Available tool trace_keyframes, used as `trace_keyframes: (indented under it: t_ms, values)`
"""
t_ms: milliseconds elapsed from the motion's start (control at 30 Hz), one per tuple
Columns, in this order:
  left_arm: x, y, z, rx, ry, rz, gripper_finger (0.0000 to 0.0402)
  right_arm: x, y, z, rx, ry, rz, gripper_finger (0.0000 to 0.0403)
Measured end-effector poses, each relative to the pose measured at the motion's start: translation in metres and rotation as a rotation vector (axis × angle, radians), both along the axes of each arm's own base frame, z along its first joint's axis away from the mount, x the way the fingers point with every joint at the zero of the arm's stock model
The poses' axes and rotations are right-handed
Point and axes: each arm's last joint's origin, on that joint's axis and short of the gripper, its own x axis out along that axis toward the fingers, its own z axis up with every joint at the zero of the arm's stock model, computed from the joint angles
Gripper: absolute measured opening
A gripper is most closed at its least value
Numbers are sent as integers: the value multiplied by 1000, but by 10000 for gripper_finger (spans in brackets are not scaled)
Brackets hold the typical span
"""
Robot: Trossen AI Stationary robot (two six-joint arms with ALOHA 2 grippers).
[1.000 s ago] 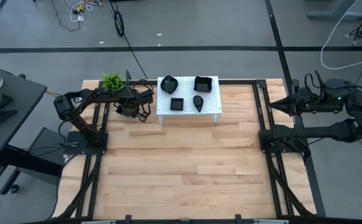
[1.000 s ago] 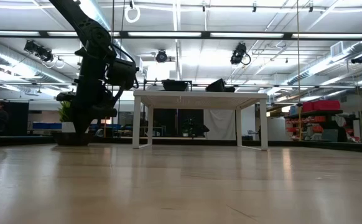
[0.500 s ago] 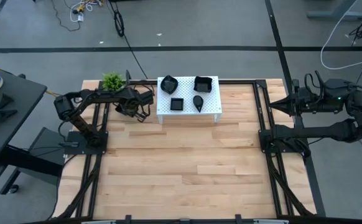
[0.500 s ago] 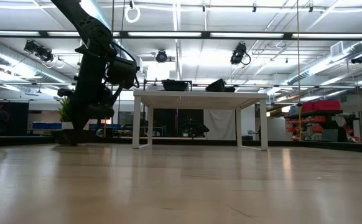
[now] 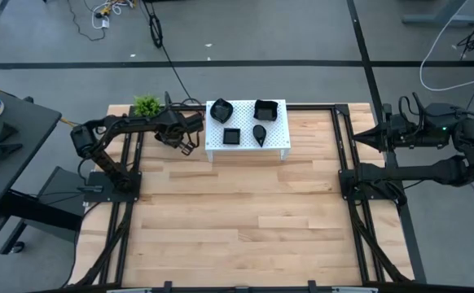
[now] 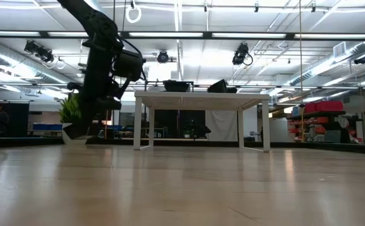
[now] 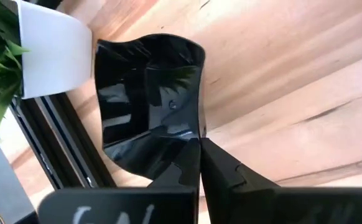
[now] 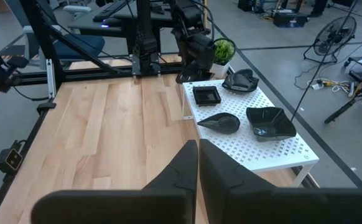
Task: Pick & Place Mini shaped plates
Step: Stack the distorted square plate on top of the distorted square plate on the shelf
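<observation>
Apparently glossy black wavy-edged plate (image 7: 148, 102)

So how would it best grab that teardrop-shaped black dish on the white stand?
Probably by the rim, from above: the teardrop dish lies flat on the white stand, open side up, so one finger could slip inside its raised edge and one outside.

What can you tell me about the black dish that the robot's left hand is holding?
The glossy black wavy-edged square dish looks like glazed ceramic or plastic, with raised, curved walls that mirror the green leaves nearby. The left hand pinches one rim between its closed dark fingers and carries it clear of the light wooden table, next to the white plant pot and close to the white perforated stand. Nothing else touches it.
</observation>
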Motion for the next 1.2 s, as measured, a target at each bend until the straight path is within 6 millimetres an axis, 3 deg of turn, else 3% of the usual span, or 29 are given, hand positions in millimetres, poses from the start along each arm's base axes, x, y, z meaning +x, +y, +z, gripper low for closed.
trace_keyframes:
  t_ms: [433,867,1200]
  values:
    - [9,2,36,38,61,-29,10,0,0,0,0,0,0,20]
    - [24,1,101,184,85,-97,10,0,0,0,0,0,0,20]
    - [40,-8,153,263,-26,-207,12,0,0,0,0,0,0,20]
